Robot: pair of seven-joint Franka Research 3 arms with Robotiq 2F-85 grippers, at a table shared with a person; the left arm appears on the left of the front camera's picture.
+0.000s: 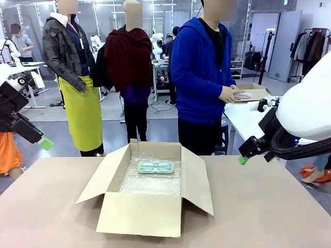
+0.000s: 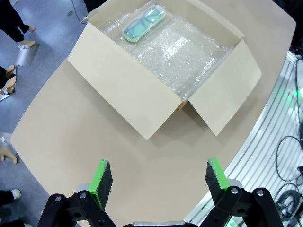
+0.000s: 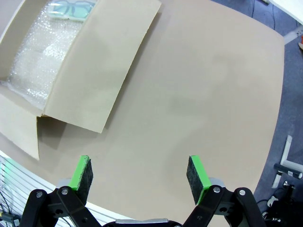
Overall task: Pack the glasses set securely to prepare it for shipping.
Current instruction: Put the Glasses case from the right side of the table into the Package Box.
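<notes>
A clear case with mint-green glasses (image 1: 155,167) lies on bubble wrap at the far end of an open cardboard box (image 1: 135,213). The same case (image 2: 144,23) shows in the left wrist view, and its edge (image 3: 71,9) in the right wrist view. A person in a blue hoodie stands beyond the table and holds the case with pink glasses (image 1: 242,96) in both hands. My left gripper (image 2: 158,183) hovers open high above the table, left of the box. My right gripper (image 3: 138,172) hovers open above the table's right side. Neither holds anything.
The box flaps (image 1: 196,181) spread out to both sides and toward me. Another brown box (image 1: 254,91) sits on a white table behind the person. Two more people stand farther back. The brown tabletop (image 1: 269,206) has free room right of the box.
</notes>
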